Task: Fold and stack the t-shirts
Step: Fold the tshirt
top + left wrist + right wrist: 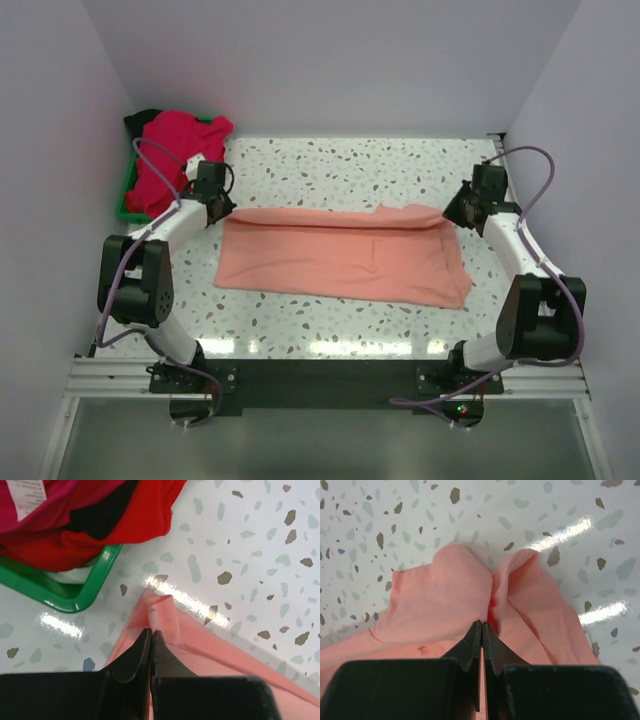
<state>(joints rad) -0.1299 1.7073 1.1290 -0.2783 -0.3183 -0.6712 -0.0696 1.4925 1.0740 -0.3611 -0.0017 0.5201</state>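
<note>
A salmon-pink t-shirt (340, 255) lies spread across the table as a long band with a fold along its far edge. My left gripper (222, 212) is at its far left corner, shut on the cloth; in the left wrist view the fingertips (151, 631) pinch a small raised corner of the shirt (225, 655). At the far right corner my right gripper (452, 215) is shut too, its tips (483, 624) pinching a bunched ridge of the shirt (440, 595). More t-shirts, magenta-pink and red (175, 150) with some black (100, 522), are heaped at the back left.
A green tray (125, 200) holds the heap of shirts against the left wall, its corner (85, 592) close to my left gripper. White walls close in the speckled table (340, 165) on the left, back and right.
</note>
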